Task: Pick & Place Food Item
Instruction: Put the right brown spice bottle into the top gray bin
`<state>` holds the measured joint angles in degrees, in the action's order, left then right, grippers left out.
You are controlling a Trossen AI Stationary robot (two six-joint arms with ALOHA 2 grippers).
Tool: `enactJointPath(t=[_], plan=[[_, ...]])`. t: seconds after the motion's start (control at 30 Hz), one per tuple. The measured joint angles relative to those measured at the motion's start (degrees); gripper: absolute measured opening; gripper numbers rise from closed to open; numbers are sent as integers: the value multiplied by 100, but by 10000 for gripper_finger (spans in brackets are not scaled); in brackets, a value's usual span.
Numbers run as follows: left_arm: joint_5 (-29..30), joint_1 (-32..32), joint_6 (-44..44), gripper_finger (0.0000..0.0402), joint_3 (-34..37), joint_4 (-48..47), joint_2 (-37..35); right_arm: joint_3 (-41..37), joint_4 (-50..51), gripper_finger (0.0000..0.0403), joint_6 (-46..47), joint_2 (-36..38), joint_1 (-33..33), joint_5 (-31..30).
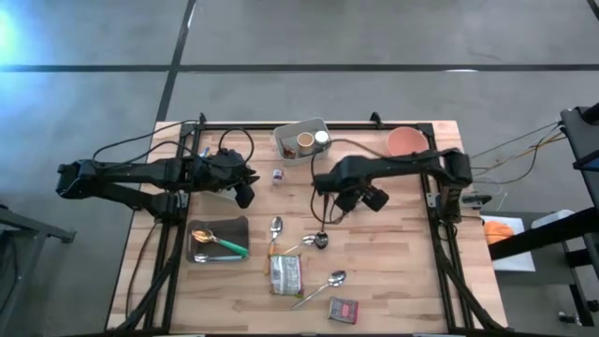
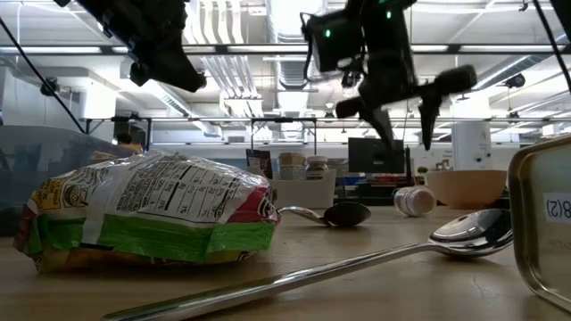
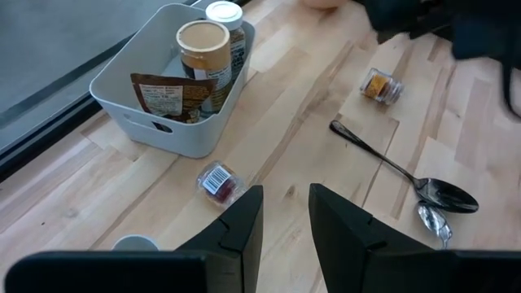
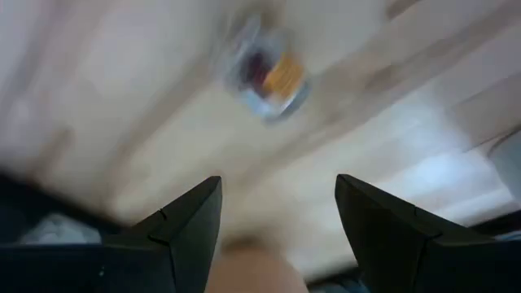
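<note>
Right gripper [image 1: 358, 188] hangs over mid-table, fingers spread, nothing held — the low view shows them parted in the air. Its wrist camera catches a small jar [image 4: 269, 77] lying on the wood below, blurred; from above that jar hides under the arm. Left gripper [image 1: 245, 193] waits near the bin [image 1: 285, 148], fingers a narrow gap apart and empty. Left wrist view picks out a second little jar [image 3: 218, 181] beside the bin. The snack bag [image 1: 285, 274] lies at the front, between spoons.
</note>
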<state>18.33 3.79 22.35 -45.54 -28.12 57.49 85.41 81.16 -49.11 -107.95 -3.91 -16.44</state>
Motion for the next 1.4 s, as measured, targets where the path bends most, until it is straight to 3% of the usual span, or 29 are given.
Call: enactJointPath(t=[0.33, 0.77, 1.4], plan=[[2, 2, 15, 107, 89, -7, 4, -196, -545, 238, -791, -472, 66, -175], [9, 4, 13, 107, 89, 9, 4, -1126, -1000, 238, -1566, 258, 134, -160], [26, 4, 15, 107, 89, 155, 4, -2481, -2710, 238, -2211, 888, 440, -2]])
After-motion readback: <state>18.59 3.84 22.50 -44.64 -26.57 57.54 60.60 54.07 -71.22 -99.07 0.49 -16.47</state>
